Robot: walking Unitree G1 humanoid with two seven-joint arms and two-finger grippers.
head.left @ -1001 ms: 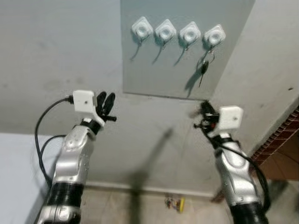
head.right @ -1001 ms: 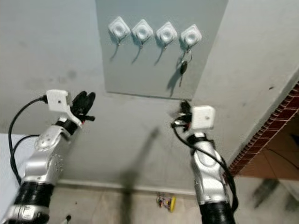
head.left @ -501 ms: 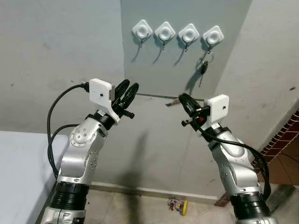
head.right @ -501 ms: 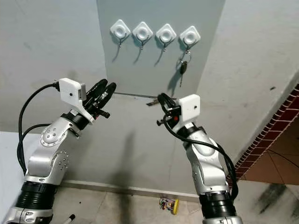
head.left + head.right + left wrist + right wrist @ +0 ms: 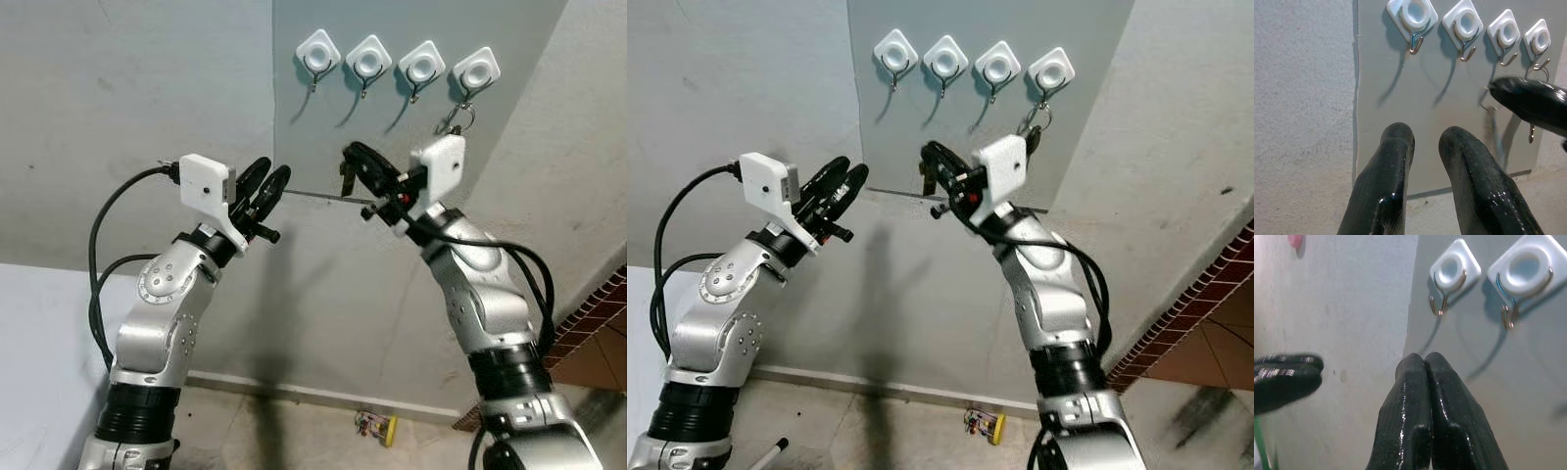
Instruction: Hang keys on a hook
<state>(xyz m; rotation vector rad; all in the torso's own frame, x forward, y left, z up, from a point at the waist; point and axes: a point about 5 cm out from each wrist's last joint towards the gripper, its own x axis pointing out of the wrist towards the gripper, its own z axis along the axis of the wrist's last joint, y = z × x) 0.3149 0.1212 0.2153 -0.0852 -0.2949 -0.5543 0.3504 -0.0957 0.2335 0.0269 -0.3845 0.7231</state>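
A pale grey plaster wall [image 5: 118,108] carries a smoother grey panel [image 5: 392,147]. Below, a light skirting [image 5: 323,394] meets the tiled floor [image 5: 294,441], where a small yellow object [image 5: 375,426] lies. Red brick edging [image 5: 588,318] runs diagonally beside.

The grey panel [image 5: 411,108] carries four white hooks [image 5: 369,57] in a row along its top. Below the three hooks nearest its left edge the panel face is bare. The right tool [image 5: 358,168] hangs in front of that bare area, and the left tool [image 5: 263,188] is beside the panel's left edge. A key ring [image 5: 460,116] hangs on the rightmost hook, partly behind the right wrist.
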